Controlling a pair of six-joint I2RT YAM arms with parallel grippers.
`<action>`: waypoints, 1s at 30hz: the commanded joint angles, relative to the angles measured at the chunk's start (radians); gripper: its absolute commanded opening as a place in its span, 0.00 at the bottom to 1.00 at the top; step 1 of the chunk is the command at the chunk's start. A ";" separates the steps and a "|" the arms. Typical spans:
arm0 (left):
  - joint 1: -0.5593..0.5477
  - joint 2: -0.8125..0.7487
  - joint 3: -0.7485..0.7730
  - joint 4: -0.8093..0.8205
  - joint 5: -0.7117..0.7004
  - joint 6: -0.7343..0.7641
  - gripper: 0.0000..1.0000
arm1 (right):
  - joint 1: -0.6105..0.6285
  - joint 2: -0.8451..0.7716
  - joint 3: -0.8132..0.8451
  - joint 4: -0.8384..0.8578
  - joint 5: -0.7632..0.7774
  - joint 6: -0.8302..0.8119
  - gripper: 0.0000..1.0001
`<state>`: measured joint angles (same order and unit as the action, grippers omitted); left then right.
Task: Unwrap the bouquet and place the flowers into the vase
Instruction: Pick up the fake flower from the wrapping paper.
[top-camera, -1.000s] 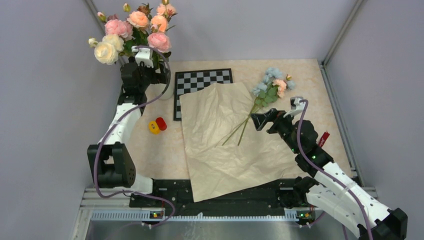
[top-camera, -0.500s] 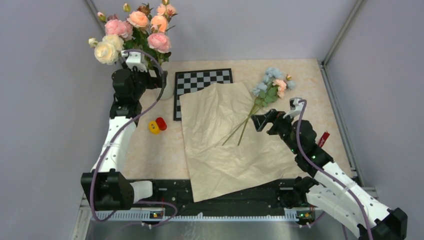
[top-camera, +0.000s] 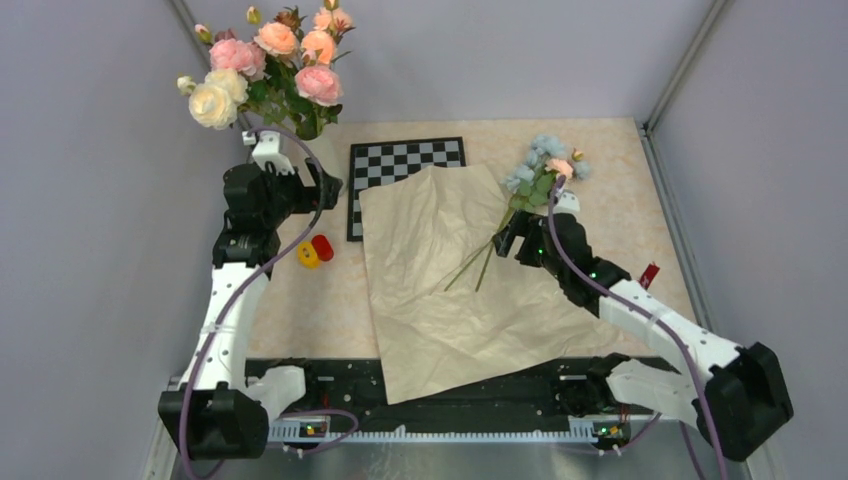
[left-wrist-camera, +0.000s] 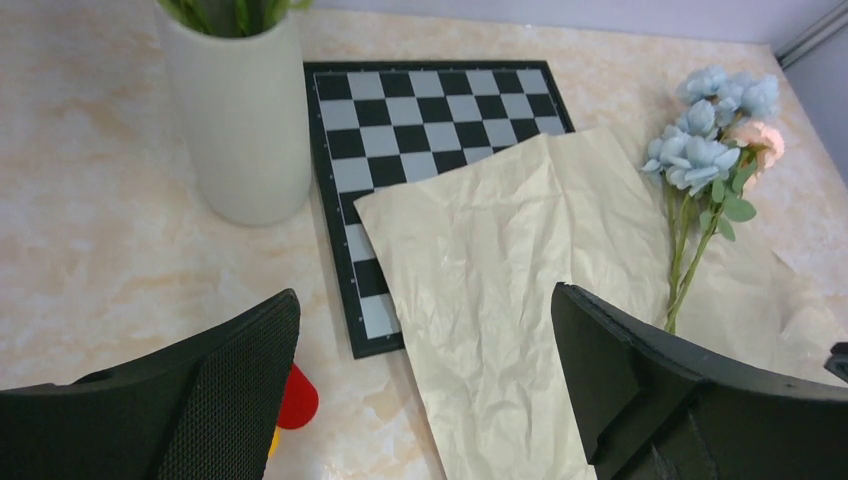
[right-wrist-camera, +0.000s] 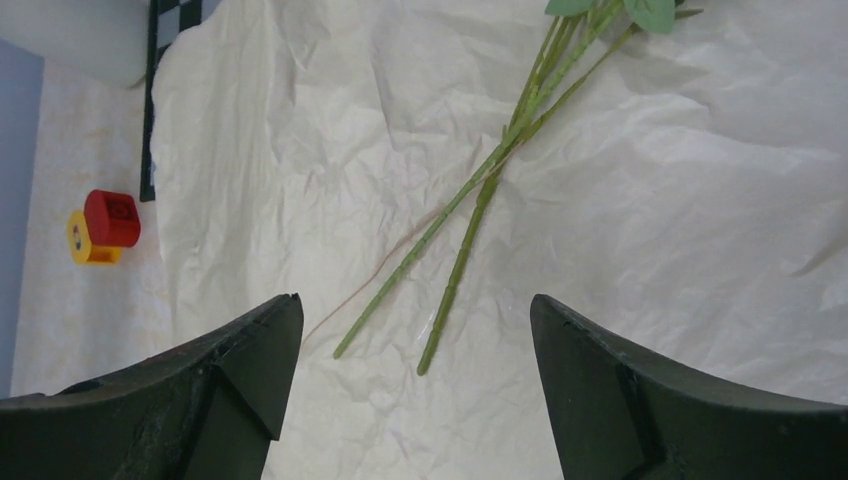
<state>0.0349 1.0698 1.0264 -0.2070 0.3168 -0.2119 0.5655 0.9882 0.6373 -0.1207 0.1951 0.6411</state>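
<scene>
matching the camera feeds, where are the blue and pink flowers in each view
top external: flowers right of centre, at the paper's far edge.
left wrist: flowers upper right, beside the paper.
right wrist: only their stems, upper centre, on the paper.
shared landmark: the paper.

One vase (left-wrist-camera: 245, 130), one chessboard (left-wrist-camera: 420, 110), one paper sheet (left-wrist-camera: 500, 280), one flower spray (left-wrist-camera: 700, 150), one red block (right-wrist-camera: 112, 217), one yellow block (right-wrist-camera: 80, 240)

Wrapping paper (top-camera: 440, 300) matt, crinkled; vase (left-wrist-camera: 245, 130) smooth, matt white.
</scene>
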 joint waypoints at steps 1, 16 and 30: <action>0.001 -0.040 -0.036 -0.032 -0.008 0.019 0.99 | -0.012 0.123 0.084 0.075 -0.027 0.088 0.85; -0.013 -0.091 -0.055 -0.066 -0.041 0.067 0.99 | -0.132 0.487 0.101 0.374 -0.105 0.205 0.57; -0.029 -0.091 -0.057 -0.061 0.009 0.087 0.99 | -0.177 0.635 0.158 0.434 -0.150 0.194 0.41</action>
<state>0.0113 0.9955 0.9733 -0.2935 0.3058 -0.1360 0.4015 1.6020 0.7490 0.2550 0.0574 0.8326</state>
